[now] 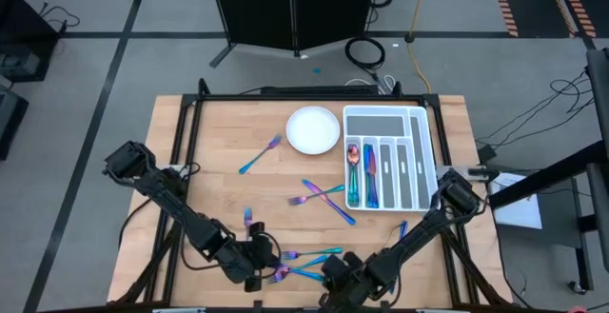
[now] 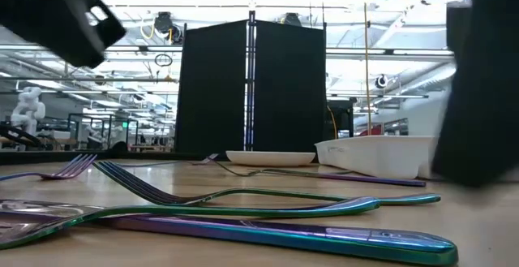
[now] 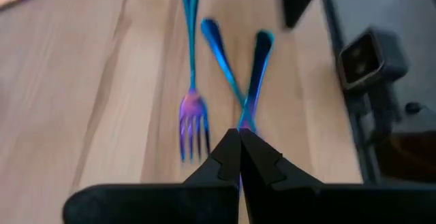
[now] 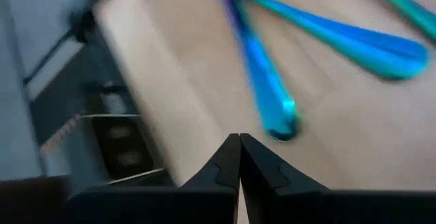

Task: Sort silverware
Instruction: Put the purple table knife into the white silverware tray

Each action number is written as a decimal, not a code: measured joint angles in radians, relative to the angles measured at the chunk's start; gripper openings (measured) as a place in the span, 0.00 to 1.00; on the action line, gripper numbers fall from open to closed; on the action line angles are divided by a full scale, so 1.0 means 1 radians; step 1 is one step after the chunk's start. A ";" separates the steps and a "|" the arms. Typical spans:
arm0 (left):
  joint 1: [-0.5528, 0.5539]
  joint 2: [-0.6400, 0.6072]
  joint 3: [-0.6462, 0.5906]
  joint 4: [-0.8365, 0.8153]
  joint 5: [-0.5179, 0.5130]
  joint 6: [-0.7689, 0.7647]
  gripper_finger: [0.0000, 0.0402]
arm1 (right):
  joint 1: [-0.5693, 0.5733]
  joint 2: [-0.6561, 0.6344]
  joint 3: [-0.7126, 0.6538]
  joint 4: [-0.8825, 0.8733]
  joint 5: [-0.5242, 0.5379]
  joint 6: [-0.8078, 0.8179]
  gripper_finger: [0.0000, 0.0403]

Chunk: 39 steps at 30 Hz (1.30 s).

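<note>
From the overhead camera I count the silverware in groups: two pieces already lying in the white tray (image 1: 419, 123), in its two compartments nearest the plate (image 1: 313, 129); one lone fork (image 1: 259, 155) on the bare wood beside the plate; two crossed pieces (image 1: 324, 199) in the middle of the table (image 1: 219, 123); one small piece (image 1: 247, 218) near my left arm; one short piece (image 1: 402, 228) just below the tray by the right arm; and a cluster (image 1: 309, 259) at the near edge between the two grippers, where I make out about four but can't separate them cleanly. My left gripper (image 3: 239, 139) has its fingers pressed together with nothing between them, tips sitting right where two handles cross beside a fork (image 3: 193, 108). My right gripper (image 4: 239, 141) is likewise pinched closed and empty, near the table's edge just short of a blue handle tip (image 4: 272, 98). The table-level view shows the nearest pieces clearly, and dark arm parts block its upper corners.
</note>
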 joint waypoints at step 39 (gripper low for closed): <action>0.018 0.000 0.000 0.047 0.007 0.052 0.00 | -0.029 0.010 0.000 -0.066 -0.001 0.009 0.00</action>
